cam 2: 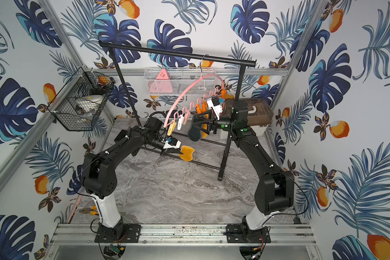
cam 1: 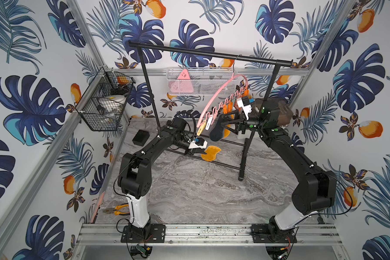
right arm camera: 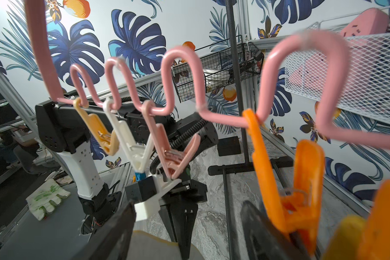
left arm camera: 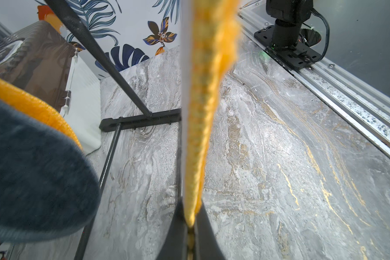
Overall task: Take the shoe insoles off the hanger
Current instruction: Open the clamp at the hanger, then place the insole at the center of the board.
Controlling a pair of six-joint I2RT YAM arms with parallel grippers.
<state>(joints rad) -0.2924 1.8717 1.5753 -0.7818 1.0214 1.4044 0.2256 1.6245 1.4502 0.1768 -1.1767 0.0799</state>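
Counting one off: left hand (cam 1: 200,151) is clenched on an orange insole (cam 1: 210,153), free below the hanger (right arm camera: 180,51). Navy insole (cam 1: 214,133) and second orange insole (cam 1: 226,133) hang clipped mid-hanger, with the right hand (cam 1: 222,120) spread open at them. Most work remains, I'd judge.

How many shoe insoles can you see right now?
3: an orange insole in the left gripper, a dark navy insole hanging from the hanger, a second orange insole right behind it. Others may be hidden by the right gripper.
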